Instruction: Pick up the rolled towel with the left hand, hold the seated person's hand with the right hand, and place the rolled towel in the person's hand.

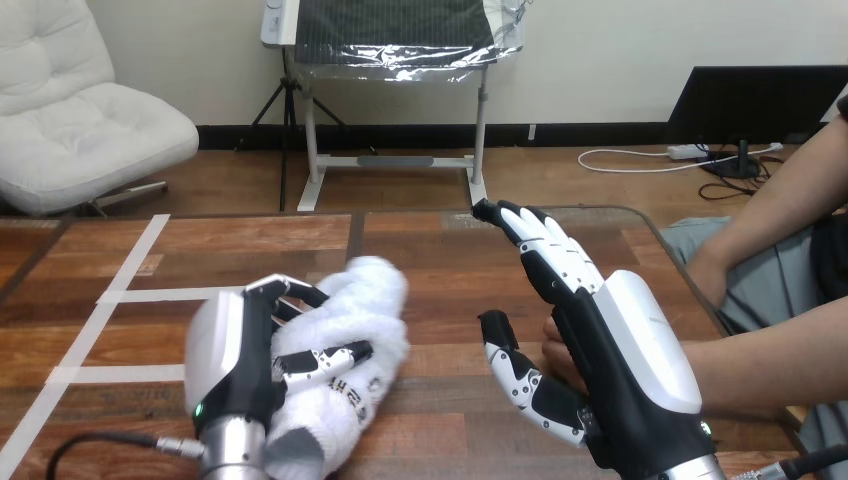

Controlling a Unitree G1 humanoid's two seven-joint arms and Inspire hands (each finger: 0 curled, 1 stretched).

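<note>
Head view: left hand (228,365) clamped on towel (368,297); right hand (640,350) fingers straight, near person's hand (558,350), not gripping. Next, likely: close grip, carry towel over.

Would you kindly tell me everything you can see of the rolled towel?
The rolled towel is a thick white bundle of fluffy, terry-like cloth with some dark print on its lower part. It slants from near the view's bottom edge up toward the table's middle. The left hand has its fingers and thumb curled round the towel's lower half. Whether the towel touches the wooden table cannot be told.
</note>
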